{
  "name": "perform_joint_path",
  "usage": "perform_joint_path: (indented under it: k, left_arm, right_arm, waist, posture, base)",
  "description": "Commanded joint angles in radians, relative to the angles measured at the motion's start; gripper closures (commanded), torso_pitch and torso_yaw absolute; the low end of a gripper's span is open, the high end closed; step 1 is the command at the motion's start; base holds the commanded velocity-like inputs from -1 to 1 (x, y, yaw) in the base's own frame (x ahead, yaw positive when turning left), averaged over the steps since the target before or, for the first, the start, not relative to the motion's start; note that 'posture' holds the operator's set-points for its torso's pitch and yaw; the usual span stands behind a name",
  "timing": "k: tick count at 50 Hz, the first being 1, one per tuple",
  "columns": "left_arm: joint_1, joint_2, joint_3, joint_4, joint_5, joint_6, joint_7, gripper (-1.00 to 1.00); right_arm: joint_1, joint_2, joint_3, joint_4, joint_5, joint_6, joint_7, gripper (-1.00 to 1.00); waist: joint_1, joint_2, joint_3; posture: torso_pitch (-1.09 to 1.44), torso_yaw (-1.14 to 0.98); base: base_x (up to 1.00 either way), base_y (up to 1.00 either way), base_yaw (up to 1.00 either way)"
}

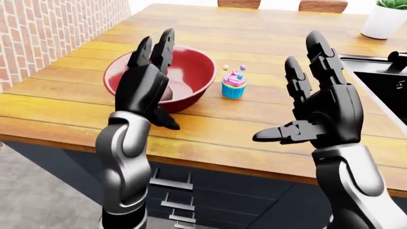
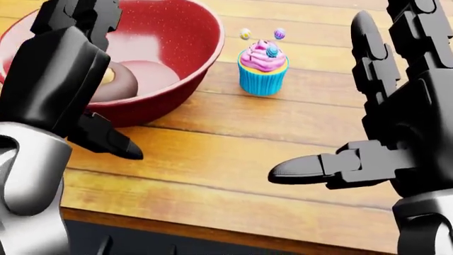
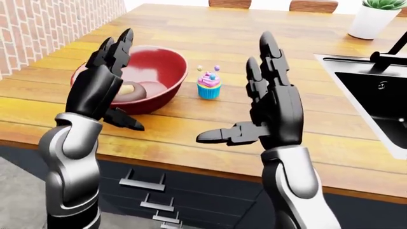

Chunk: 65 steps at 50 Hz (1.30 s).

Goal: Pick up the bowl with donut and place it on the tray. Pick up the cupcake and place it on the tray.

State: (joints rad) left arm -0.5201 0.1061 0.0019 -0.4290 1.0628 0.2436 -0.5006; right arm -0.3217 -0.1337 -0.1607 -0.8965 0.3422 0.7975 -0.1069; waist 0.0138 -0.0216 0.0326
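A red bowl stands on the wooden counter, with a chocolate donut inside it. My left hand is raised, open, on the near side of the bowl, fingers pointing up; it hides the bowl's left half and most of the donut in the head view. Just right of the bowl stands a cupcake with a blue wrapper and pink frosting. My right hand hangs open above the counter, right of the cupcake and nearer to me, thumb pointing left, holding nothing. No tray shows.
A black sink is set into the counter at the right, with a white plant pot beyond it. A brick wall runs along the left. Chair backs show at the top. Drawers sit under the counter edge.
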Motion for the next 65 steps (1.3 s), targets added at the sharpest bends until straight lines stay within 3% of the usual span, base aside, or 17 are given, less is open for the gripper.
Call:
perform_joint_path:
  k: [1,13,16,18,23,39,40,43,44,54,57,61,65]
  left_arm:
    - [-0.027,0.006,0.006,-0.016,-0.001,-0.022,0.038,-1.0]
    - [-0.021,0.021,0.012,0.088,-0.011,-0.052,0.105,-1.0]
    - [-0.007,0.019,0.01,0.096,-0.013,-0.059,0.117,-0.8]
    - [-0.006,0.019,0.01,0.095,-0.012,-0.059,0.116,-0.55]
    - [0.01,0.019,0.007,0.103,0.002,-0.072,0.125,-0.27]
    - [0.048,0.034,0.02,0.177,0.027,-0.129,0.199,0.28]
    - [0.048,0.033,0.019,0.169,0.027,-0.126,0.193,0.39]
    - [0.042,0.035,0.026,0.132,0.023,-0.112,0.158,0.97]
    - [0.037,0.038,0.031,0.116,0.019,-0.103,0.142,1.0]
    - [0.013,0.056,0.052,-0.075,0.008,-0.031,-0.041,1.0]
    - [-0.023,0.081,0.071,-0.132,0.0,0.007,-0.139,1.0]
    - [-0.048,0.113,0.091,-0.198,0.005,0.052,-0.25,1.0]
    - [-0.044,0.134,0.109,-0.243,-0.003,0.063,-0.296,1.0]
  right_arm:
    - [-0.02,-0.006,-0.004,-0.025,0.004,-0.027,0.0,-1.0]
    - [-0.02,-0.009,-0.003,-0.022,0.005,-0.037,-0.002,-1.0]
    - [-0.007,-0.003,0.005,-0.017,-0.003,-0.052,0.004,-1.0]
    - [-0.008,-0.003,0.003,-0.019,-0.003,-0.048,0.003,-1.0]
    - [0.003,0.001,0.006,-0.014,-0.009,-0.063,0.011,-1.0]
    - [0.002,0.003,0.006,-0.02,-0.005,-0.059,0.005,-1.0]
    - [0.001,0.003,0.006,-0.021,-0.005,-0.057,0.004,-1.0]
    - [-0.001,0.003,0.006,-0.019,-0.006,-0.057,0.005,-1.0]
    - [-0.004,0.002,0.004,-0.016,-0.006,-0.058,0.007,-1.0]
    - [-0.058,-0.018,-0.006,-0.035,0.013,0.008,-0.013,-1.0]
    - [-0.093,-0.033,-0.008,-0.034,0.027,0.053,-0.016,-1.0]
    - [-0.182,-0.067,-0.002,0.014,0.018,0.119,-0.017,-1.0]
    - [-0.269,-0.091,0.004,0.056,-0.01,0.212,-0.012,-1.0]
  waist:
    - [0.0,0.0,-0.021]
    - [-0.002,0.003,-0.026]
    - [-0.003,0.004,-0.027]
    - [-0.004,0.004,-0.028]
    - [-0.004,0.005,-0.029]
    - [-0.004,0.011,-0.032]
    - [-0.004,0.011,-0.031]
    - [-0.004,0.012,-0.031]
    - [-0.004,0.011,-0.031]
    - [-0.004,0.007,-0.025]
    - [-0.003,0.006,-0.024]
    - [-0.004,0.007,-0.021]
    - [-0.004,0.007,-0.018]
  posture:
    - [0.0,0.0]
    - [0.0,0.0]
    - [0.0,0.0]
    - [0.0,0.0]
    - [0.0,0.0]
    - [0.0,0.0]
    - [0.0,0.0]
    - [0.0,0.0]
    - [0.0,0.0]
    - [0.0,0.0]
    - [0.0,0.0]
    - [0.0,0.0]
    - [0.0,0.0]
  base:
    - [0.0,0.0,0.0]
    - [0.0,0.0,0.0]
    - [0.0,0.0,0.0]
    - [0.0,0.0,0.0]
    - [0.0,0.0,0.0]
    - [0.0,0.0,0.0]
    - [0.0,0.0,0.0]
    - [0.0,0.0,0.0]
    - [0.0,0.0,0.0]
    - [0.0,0.0,0.0]
    - [0.0,0.0,0.0]
    - [0.0,0.0,0.0]
    - [0.0,0.0,0.0]
